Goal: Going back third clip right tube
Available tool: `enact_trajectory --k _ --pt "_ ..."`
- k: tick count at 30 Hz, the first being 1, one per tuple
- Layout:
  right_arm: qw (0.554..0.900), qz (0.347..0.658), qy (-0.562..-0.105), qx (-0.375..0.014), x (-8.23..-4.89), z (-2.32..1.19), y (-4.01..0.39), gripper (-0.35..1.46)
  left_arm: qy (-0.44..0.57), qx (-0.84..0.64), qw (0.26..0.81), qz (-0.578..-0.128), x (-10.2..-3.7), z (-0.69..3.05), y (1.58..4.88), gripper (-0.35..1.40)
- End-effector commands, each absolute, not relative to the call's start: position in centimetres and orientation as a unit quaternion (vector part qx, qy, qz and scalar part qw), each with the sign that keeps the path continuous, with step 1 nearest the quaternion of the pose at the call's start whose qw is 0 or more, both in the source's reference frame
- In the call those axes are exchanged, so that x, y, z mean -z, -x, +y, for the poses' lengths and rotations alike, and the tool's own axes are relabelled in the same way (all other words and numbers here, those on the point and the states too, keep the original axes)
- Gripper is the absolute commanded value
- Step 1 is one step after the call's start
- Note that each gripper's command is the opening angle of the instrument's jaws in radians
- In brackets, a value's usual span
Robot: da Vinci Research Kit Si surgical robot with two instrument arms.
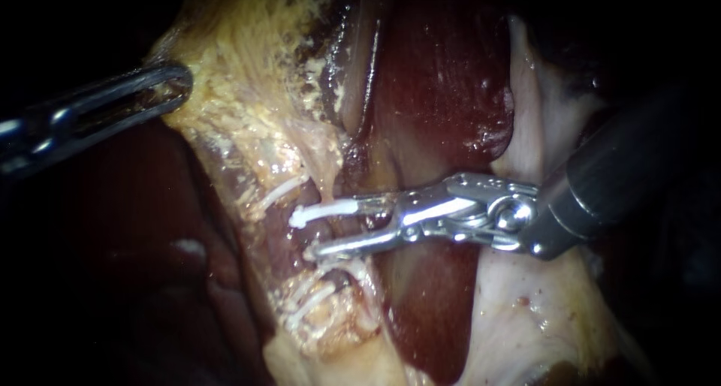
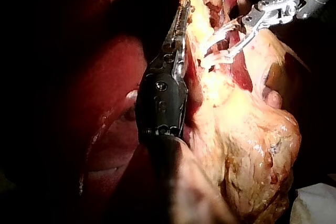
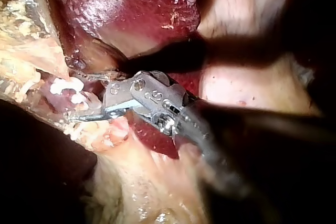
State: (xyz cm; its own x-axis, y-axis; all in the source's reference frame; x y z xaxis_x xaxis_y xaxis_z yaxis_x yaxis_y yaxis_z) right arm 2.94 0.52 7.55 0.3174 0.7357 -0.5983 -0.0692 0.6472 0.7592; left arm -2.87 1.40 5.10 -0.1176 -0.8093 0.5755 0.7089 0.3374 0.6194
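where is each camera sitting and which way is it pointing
Endoscope: close in, facing the white clip; left instrument enters from left, right instrument from right.
Left wrist: on the left arm, looking along its own shaft at pale tissue.
Right wrist: on the right arm, looking along its shaft at its open jaws.
Shared: all three show the right instrument and white clip.

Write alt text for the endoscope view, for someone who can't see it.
The right instrument, jaws open, is at a dark reddish tube, with a white clip at the upper jaw's tip and two more clips on the tube either side. The left instrument touches yellow fatty tissue; dark red liver lies behind.
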Motion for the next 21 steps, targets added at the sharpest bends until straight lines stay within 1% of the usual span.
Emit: enact_trajectory --k 1,7,12,18,21 --pt "0.749 0.521 -0.315 -0.262 -7.53 0.54 -2.89 0.6 -0.052 0.573 0.662 -0.48 -5.09 1.4 2.87 -0.35" --pt "0.766 0.545 -0.275 -0.202 -7.32 0.75 -2.5 0.6 -0.052 0.573 0.662 -0.48 -5.1 1.39 2.87 -0.35" --pt "0.769 0.561 -0.255 -0.17 -7.08 0.83 -2.19 0.6 -0.052 0.573 0.662 -0.48 -5.1 1.39 2.88 -0.35" --pt "0.768 0.574 -0.241 -0.15 -6.75 0.92 -1.99 0.6 -0.051 0.573 0.662 -0.48 -5.12 1.38 2.91 -0.35" --pt "0.766 0.579 -0.237 -0.145 -6.66 0.94 -1.96 0.6 -0.05 0.574 0.662 -0.48 -5.14 1.37 2.94 -0.35"
